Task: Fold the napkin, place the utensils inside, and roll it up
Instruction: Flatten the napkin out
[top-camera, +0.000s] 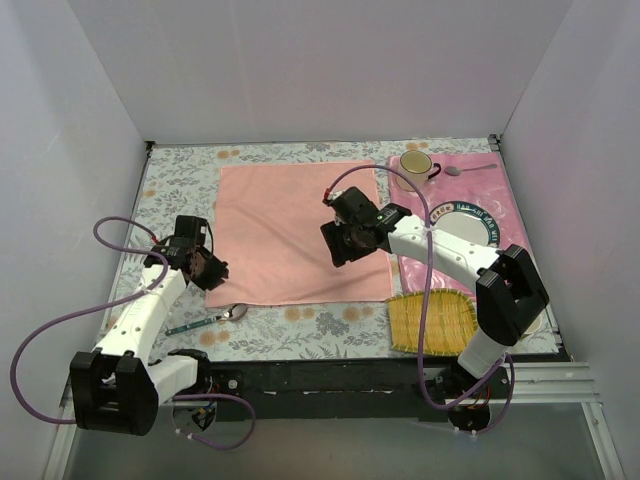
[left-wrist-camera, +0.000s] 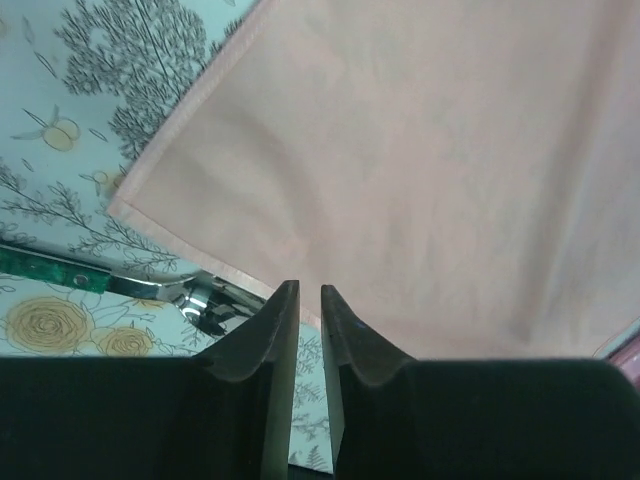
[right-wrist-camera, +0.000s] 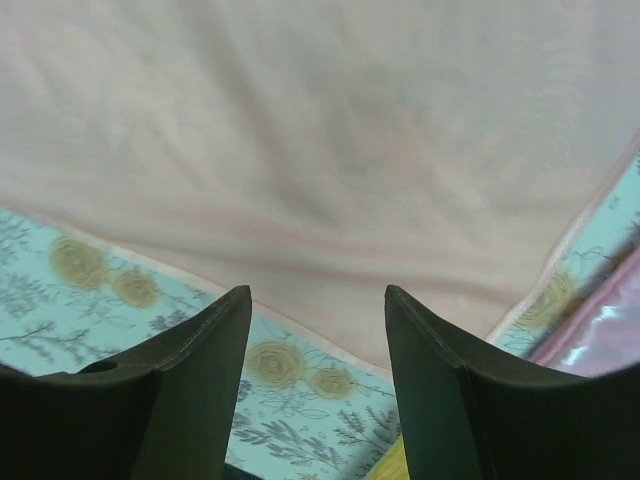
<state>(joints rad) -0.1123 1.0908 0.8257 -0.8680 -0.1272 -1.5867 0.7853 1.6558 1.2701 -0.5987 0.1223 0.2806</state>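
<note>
Smooth, faintly glossy cloth napkin; spoon with shiny metal bowl; coarse woven yellow mat

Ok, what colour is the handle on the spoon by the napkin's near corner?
Teal green; the spoon handle shows best in the left wrist view.

No legible text, label, brand, number or sign found in any of the three views. The plate, seen from above at the right, carries small white marks around its dark teal rim; possibly lettering, but too small to be read
</note>
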